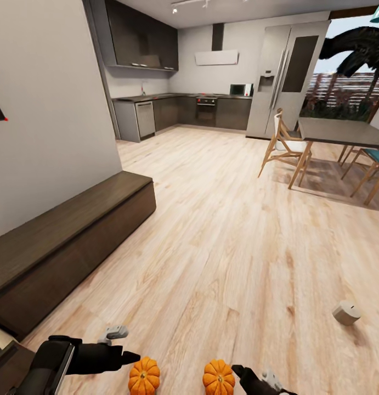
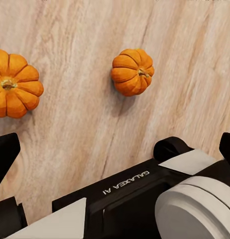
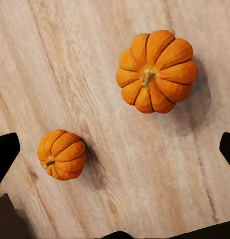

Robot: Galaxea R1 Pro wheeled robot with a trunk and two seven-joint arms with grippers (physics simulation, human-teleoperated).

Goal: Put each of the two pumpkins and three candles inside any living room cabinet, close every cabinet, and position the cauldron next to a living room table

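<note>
Two orange ribbed pumpkins sit on the plank floor, near each other but apart: left pumpkin (image 1: 144, 376), right pumpkin (image 1: 218, 377). Both upright, stems up. One greyish candle (image 1: 346, 312) lies further right, well apart. Dark-brown cabinet (image 1: 63, 241) along left wall, fronts closed.

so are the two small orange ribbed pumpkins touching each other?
Apart. In the right wrist view, bare wood plank floor separates the larger-looking pumpkin from the other pumpkin.

We read just one marking: "GALAXEA AI" in white on the black arm housing (image 2: 125, 185).
</note>
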